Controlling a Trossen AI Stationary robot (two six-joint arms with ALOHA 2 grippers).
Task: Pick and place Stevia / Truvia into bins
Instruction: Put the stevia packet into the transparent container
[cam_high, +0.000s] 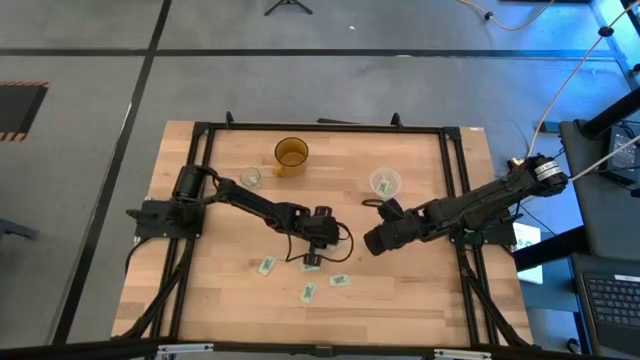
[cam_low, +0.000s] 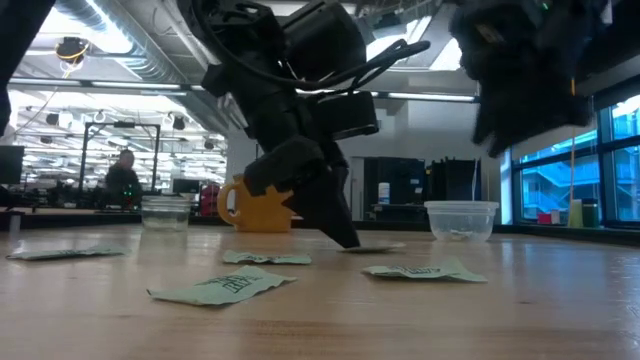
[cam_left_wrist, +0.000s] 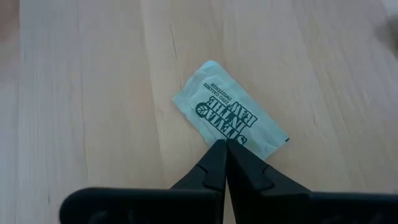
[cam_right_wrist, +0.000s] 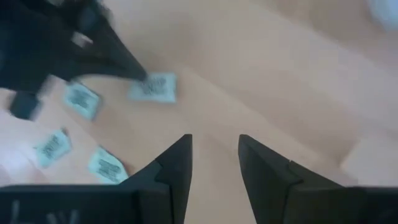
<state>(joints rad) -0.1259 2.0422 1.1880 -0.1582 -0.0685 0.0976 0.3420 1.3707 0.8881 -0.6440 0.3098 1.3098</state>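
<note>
Several white-and-green Stevia packets lie flat on the wooden table near its middle (cam_high: 266, 265) (cam_high: 308, 293) (cam_high: 340, 281). My left gripper (cam_high: 318, 243) is low over the table, shut at one more packet (cam_left_wrist: 230, 115), which also shows in the high view (cam_high: 311, 262). My right gripper (cam_right_wrist: 214, 146) is open and empty, above the table to the right of the left one (cam_high: 374, 238). The small glass cup (cam_high: 250, 177) and the wider clear plastic cup (cam_high: 385, 182) stand toward the far edge. My left gripper has its shut fingertips (cam_left_wrist: 225, 148) on the packet's near long edge (cam_left_wrist: 219, 138), about halfway along it, the edge pinched between them. The fingers slant down from above, across the packet. The packet lies flat on the table (cam_low: 372, 247).
An amber-brown cup (cam_high: 291, 155) stands between the two clear cups at the far side. A dark frame (cam_high: 320, 127) runs around the table's edges. Bare wood lies along the table's near edge (cam_high: 400, 310) and left side.
</note>
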